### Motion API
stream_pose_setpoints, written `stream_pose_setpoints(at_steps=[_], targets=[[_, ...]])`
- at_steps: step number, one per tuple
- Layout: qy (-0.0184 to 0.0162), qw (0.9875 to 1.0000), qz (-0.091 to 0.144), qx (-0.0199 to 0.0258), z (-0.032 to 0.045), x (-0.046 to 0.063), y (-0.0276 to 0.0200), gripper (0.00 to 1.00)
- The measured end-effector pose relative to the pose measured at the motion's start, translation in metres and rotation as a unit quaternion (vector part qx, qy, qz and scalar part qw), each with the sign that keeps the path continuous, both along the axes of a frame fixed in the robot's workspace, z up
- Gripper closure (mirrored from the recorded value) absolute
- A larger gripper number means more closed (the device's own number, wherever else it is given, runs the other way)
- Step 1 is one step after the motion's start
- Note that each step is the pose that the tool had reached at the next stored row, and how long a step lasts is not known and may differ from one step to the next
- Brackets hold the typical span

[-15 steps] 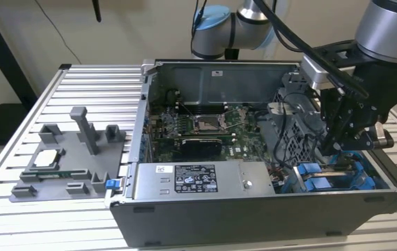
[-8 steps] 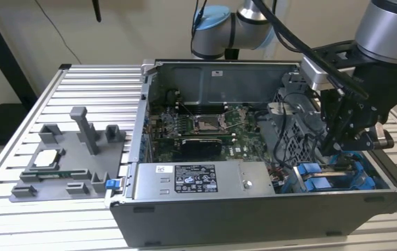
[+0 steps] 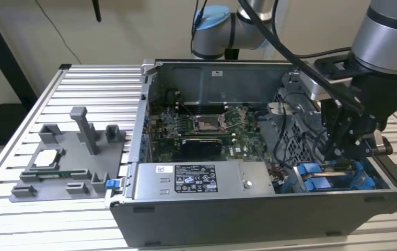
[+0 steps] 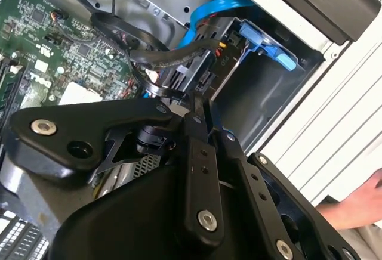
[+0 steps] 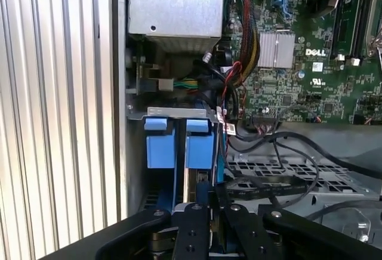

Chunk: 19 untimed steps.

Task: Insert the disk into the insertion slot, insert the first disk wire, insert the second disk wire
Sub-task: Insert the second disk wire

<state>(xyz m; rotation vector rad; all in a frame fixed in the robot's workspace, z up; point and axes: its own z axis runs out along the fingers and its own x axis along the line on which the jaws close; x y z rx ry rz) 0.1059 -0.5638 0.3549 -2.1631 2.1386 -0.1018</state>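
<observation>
The end effector (image 3: 352,151) reaches into the open computer case (image 3: 254,219), fingers pressed together over the insertion slot (image 3: 334,178) with its blue disk carriers (image 5: 179,144). Black cables (image 5: 280,152) crowd alongside; a motherboard (image 3: 198,130) lies beyond.

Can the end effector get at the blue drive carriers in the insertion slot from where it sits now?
Probably yes. In the exterior view the end effector hangs inside the open case directly over the blue drive carriers in the insertion slot. Loose black cables lie beside the bay, not across the carriers.
</observation>
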Motion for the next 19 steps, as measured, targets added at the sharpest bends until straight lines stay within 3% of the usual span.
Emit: stream_pose_setpoints(at_steps=[11,19], targets=[[-0.0111,0.9999,0.000,-0.0001,-0.0092,0.009,0.0001,1.00],[-0.0115,0.9999,-0.001,-0.0001,-0.0128,0.009,0.0000,1.00]])
